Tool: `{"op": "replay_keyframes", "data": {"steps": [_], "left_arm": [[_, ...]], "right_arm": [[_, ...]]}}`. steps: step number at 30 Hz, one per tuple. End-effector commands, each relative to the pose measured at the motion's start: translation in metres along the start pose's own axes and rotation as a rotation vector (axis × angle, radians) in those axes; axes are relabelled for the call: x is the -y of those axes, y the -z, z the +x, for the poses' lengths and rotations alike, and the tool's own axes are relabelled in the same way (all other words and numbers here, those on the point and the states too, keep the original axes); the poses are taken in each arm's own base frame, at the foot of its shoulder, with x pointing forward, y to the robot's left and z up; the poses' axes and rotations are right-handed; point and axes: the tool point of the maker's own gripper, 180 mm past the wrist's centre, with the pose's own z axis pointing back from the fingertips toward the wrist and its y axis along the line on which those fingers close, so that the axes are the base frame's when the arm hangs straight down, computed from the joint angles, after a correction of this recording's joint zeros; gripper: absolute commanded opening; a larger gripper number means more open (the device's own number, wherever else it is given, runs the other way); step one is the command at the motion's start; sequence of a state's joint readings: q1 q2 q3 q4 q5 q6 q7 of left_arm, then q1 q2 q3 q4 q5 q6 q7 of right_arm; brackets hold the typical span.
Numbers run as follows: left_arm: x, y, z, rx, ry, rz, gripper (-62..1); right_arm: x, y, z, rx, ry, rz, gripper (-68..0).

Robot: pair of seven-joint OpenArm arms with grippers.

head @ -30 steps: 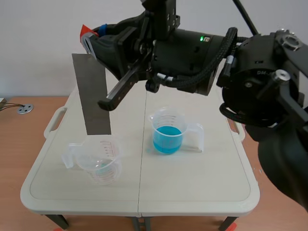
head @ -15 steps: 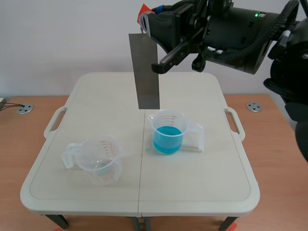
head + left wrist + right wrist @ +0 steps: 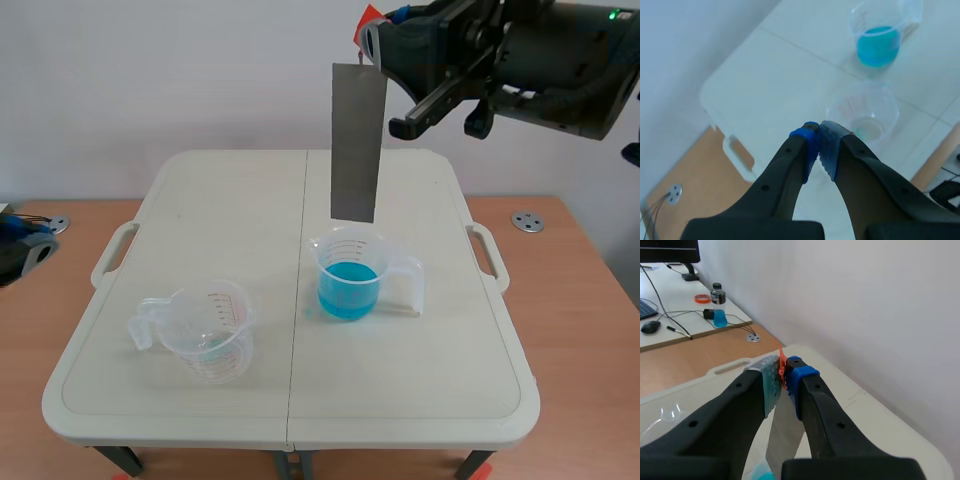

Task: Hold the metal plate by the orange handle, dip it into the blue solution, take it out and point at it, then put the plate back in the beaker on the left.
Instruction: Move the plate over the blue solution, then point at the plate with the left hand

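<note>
Above the beaker of blue solution (image 3: 350, 278), my right hand (image 3: 784, 374) pinches the orange handle (image 3: 781, 364) atop the metal plate (image 3: 358, 145), which I judge stiff, light and slick-faced.

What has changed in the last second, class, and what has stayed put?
The right gripper, shut on the orange handle, carried the metal plate rightward from above the left beaker to above the beaker of blue solution. The left gripper appeared at the scene's left edge. Both beakers stayed put.
</note>
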State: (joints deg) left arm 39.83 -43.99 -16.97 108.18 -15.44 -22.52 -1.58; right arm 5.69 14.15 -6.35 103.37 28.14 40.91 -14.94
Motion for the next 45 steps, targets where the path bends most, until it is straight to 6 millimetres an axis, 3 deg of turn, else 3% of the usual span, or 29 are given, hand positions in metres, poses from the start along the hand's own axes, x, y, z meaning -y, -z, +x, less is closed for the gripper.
{"op": "replay_keyframes", "data": {"steps": [1,13,31,45], "left_arm": [[-0.001,0.007,0.011,0.033,0.003,0.001,-59.5],[0.013,0.064,0.051,0.118,0.030,-0.074,-59.5],[0.040,0.155,0.033,0.085,0.015,-0.139,-59.5],[0.059,0.196,0.043,0.090,0.033,-0.174,-59.5]], "right_arm": [[0.006,-0.002,0.015,0.038,-0.024,-0.011,-66.2],[0.010,-0.005,0.010,0.001,-0.037,-0.014,-66.2],[0.010,-0.005,0.009,0.000,-0.035,-0.015,-66.2],[0.010,-0.005,0.009,-0.001,-0.035,-0.015,-66.2]]}}
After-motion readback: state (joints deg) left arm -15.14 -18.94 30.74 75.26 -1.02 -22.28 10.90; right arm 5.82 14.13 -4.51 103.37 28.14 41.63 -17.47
